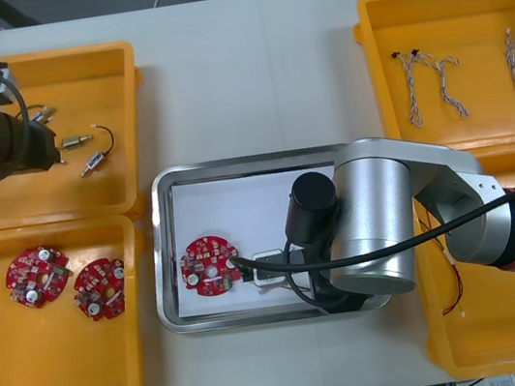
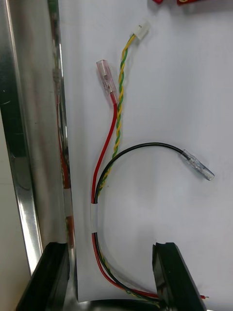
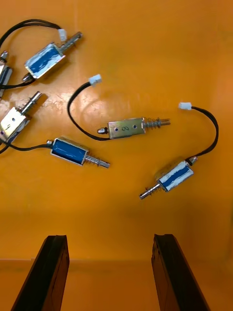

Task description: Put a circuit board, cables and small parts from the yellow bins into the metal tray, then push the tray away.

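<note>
My right arm (image 1: 378,213) reaches into the metal tray (image 1: 165,266) from the right. Its gripper (image 2: 111,279) is open, low over the white lining beside the tray's wall (image 2: 29,146). A bundle of red, black and yellow-green cables (image 2: 116,112) lies flat on the lining and runs between the fingers, close to one fingertip (image 2: 170,272). A round red circuit board (image 1: 210,266) lies in the tray. My left gripper (image 3: 111,272) hangs open over the far left yellow bin (image 1: 112,79), above several small metal parts (image 3: 126,129) with black leads, none between its fingers.
Two more circuit boards (image 1: 38,277) lie in the near left bin. Twisted blue and white cables (image 1: 412,85) lie in the far right bin. Red and yellow cables (image 1: 458,284) show in the near right bin beside my right arm.
</note>
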Tool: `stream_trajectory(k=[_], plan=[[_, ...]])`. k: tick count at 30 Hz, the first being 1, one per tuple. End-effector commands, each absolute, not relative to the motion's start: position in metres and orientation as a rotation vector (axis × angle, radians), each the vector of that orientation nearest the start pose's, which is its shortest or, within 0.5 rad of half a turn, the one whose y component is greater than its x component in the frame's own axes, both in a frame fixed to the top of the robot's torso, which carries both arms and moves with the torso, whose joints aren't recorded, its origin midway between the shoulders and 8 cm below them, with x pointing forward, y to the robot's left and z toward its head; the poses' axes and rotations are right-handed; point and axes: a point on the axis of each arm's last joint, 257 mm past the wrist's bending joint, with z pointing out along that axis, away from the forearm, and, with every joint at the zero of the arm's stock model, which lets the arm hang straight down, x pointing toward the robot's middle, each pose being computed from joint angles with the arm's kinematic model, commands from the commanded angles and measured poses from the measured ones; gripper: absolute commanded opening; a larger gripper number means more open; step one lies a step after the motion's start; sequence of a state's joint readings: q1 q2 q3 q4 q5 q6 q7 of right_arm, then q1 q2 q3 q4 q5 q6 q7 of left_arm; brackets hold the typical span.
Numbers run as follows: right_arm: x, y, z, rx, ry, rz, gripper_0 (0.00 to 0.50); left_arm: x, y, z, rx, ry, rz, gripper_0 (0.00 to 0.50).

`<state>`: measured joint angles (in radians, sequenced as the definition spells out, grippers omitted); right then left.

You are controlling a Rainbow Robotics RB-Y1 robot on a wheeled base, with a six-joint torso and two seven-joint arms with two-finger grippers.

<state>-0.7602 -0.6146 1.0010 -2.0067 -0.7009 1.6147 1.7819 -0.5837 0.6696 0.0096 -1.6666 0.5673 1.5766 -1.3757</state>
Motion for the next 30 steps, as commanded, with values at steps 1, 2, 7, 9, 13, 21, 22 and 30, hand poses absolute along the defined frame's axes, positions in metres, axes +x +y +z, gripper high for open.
stream_trajectory(k=[1, 2, 7, 9, 13, 21, 22, 30], plan=[[0.362, -0.052, -0.274, -1.997, 1.980, -0.235, 0.500, 0.559, 0.322, -0.138, 0.398, 2.435, 0.172, 0.500], [0.363, -0.052, -0.268, -1.991, 1.979, -0.239, 0.500, 0.562, 0.323, -0.142, 0.430, 2.434, 0.181, 0.500], [0.364, -0.057, -0.240, -1.965, 1.991, -0.245, 0.500, 0.576, 0.308, -0.157, 0.494, 2.407, 0.173, 0.500], [0.364, -0.061, -0.225, -1.941, 2.016, -0.226, 0.500, 0.581, 0.300, -0.161, 0.517, 2.400, 0.169, 0.500], [0.366, -0.072, -0.203, -1.889, 2.071, -0.196, 0.500, 0.584, 0.286, -0.165, 0.560, 2.400, 0.168, 0.500], [0.382, -0.101, -0.156, -1.663, 2.214, -0.103, 0.500, 0.585, 0.272, -0.173, 0.637, 2.403, 0.193, 0.500], [0.382, -0.100, -0.155, -1.653, 2.220, -0.095, 0.500, 0.585, 0.271, -0.173, 0.640, 2.404, 0.194, 0.500], [0.395, -0.138, -0.127, -1.249, 2.424, 0.006, 0.500, 0.599, 0.262, -0.185, 0.684, 2.383, 0.176, 0.500]])
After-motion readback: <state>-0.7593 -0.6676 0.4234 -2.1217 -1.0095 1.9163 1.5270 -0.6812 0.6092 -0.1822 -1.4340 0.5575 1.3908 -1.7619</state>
